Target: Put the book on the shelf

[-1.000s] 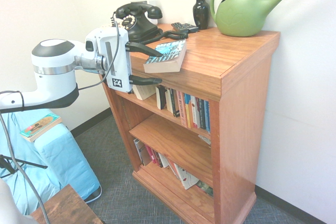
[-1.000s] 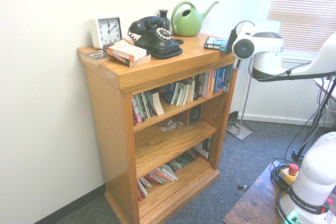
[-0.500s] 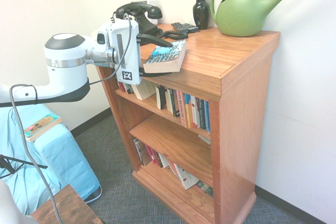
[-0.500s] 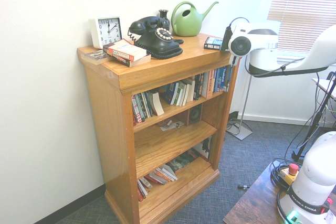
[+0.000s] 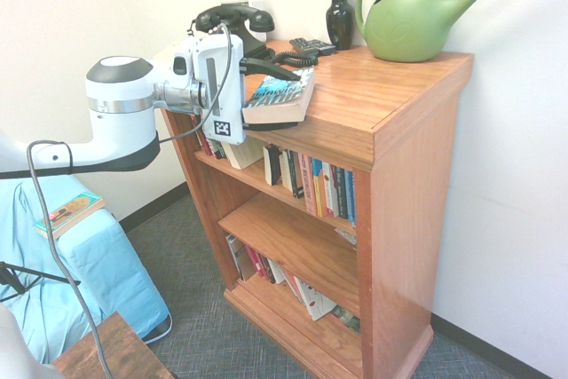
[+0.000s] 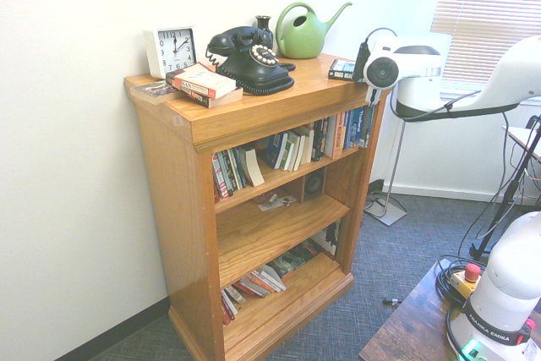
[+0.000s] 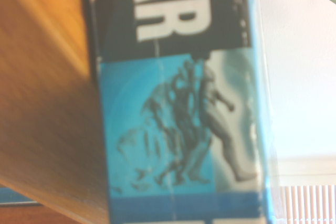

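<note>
Fingers: the black fingers (image 5: pixel 269 95) were spread wide, one above, one below | Book: the thick dark blue paperback book (image 5: pixel 282 98) was lying on the reddish-brown wooden bookcase (image 5: pixel 373 86) top edge

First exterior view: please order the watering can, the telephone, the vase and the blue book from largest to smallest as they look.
1. Watering can
2. Telephone, partly hidden behind the arm
3. Blue book, close to the telephone in size, so unsure
4. Vase

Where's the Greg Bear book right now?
The book lies flat at the front corner of the bookcase top, between the open fingers, near the black telephone.
</note>
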Controlling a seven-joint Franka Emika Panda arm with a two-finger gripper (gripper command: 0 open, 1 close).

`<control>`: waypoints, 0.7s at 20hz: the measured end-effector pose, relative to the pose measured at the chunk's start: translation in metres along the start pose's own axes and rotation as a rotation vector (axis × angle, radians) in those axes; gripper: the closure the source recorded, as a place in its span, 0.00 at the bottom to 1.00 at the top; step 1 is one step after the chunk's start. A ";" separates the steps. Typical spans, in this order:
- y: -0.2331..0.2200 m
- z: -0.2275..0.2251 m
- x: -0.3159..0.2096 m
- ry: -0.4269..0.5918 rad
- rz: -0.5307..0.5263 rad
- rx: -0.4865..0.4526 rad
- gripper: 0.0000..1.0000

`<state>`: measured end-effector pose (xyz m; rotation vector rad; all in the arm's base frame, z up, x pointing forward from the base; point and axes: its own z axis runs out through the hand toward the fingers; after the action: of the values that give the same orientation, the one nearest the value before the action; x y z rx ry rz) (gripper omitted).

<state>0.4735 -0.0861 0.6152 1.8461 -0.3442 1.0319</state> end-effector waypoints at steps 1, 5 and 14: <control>0.001 0.001 0.000 -0.001 0.001 -0.001 1.00; 0.002 0.003 -0.002 -0.006 0.001 -0.003 1.00; 0.001 0.005 -0.005 -0.012 -0.002 -0.003 1.00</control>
<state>0.4719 -0.0914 0.6108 1.8508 -0.3509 1.0186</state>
